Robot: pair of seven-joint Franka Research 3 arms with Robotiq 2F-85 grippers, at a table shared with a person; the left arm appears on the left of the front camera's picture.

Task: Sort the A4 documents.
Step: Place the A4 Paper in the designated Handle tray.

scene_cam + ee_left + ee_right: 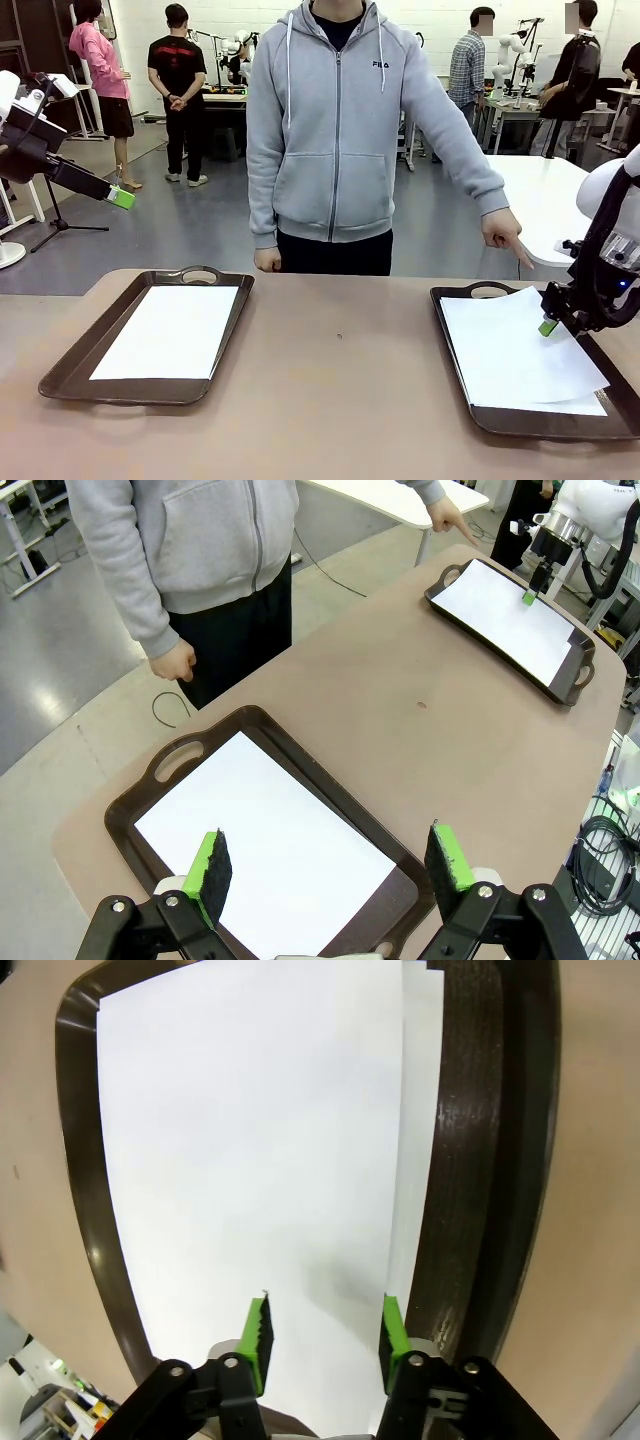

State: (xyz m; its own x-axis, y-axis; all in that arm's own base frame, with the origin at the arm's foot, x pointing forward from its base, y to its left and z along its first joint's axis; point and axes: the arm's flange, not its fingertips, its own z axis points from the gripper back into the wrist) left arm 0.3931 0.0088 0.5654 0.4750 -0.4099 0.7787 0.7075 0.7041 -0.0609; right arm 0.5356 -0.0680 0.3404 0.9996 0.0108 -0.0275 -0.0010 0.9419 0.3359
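Hovering right tool (323,1332) part-open, empty, over skewed A4 documents (250,1140) overhanging tray rim (480,1160); left tool (330,865) wide open

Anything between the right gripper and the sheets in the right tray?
Nothing visible. The right gripper hangs directly over the top sheet in the right tray, jaws apart, with bare paper below them. The person's hand points from beyond the tray's far edge, not over the paper.
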